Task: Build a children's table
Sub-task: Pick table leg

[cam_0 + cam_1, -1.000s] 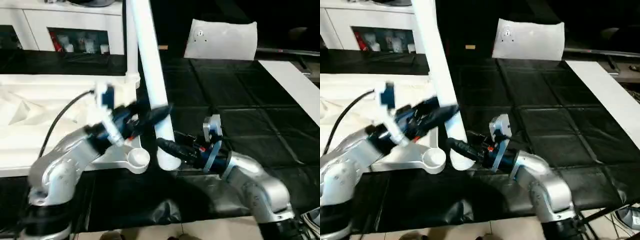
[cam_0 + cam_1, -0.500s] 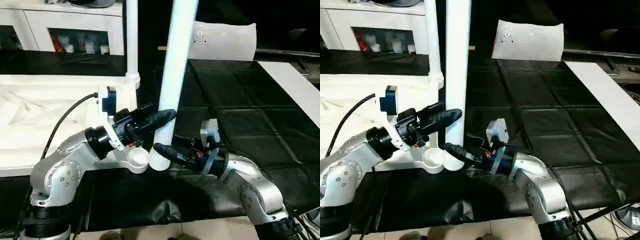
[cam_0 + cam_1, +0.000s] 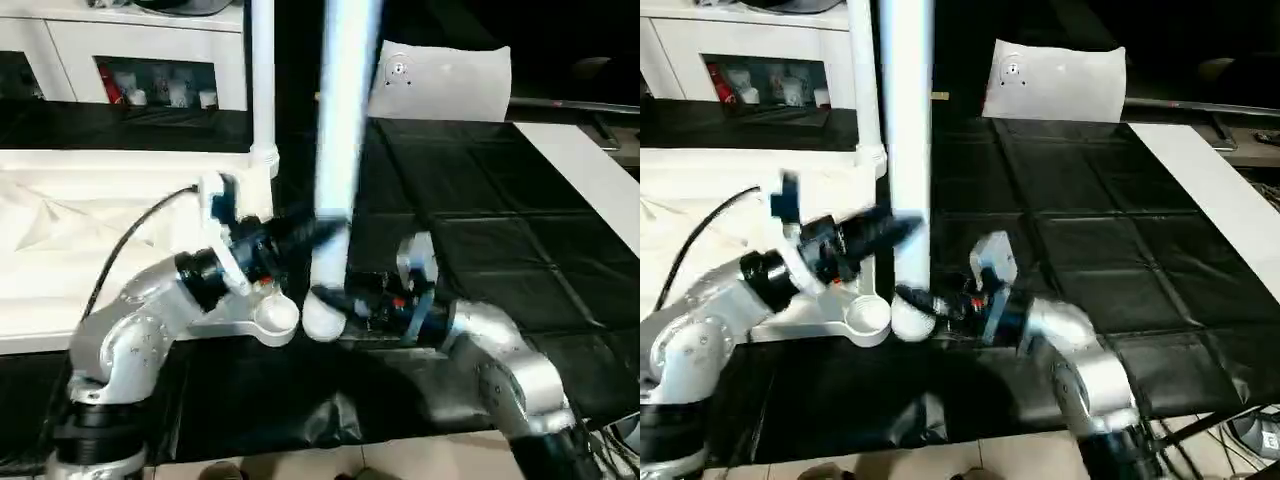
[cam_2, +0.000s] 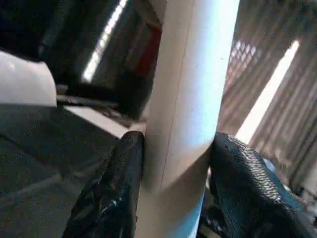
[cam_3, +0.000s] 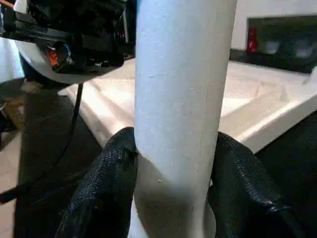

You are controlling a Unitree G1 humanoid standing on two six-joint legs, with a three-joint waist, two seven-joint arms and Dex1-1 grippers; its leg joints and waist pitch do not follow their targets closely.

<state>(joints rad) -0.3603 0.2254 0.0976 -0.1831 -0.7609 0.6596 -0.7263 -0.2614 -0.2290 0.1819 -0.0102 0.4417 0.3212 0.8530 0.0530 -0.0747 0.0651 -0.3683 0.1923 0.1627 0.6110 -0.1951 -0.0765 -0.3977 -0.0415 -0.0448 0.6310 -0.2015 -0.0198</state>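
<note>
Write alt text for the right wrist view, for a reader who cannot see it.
A white table leg stands upright, clamped between the right gripper's two black fingers. Behind it lie the upturned white tabletop and the left gripper.

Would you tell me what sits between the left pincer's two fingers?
The white table leg stands between the left pincer's fingers, clamped on both sides, in the left wrist view.

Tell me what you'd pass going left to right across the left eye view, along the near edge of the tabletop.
Left arm → empty corner socket → bottom end of the upright leg → right gripper → right arm.
</note>
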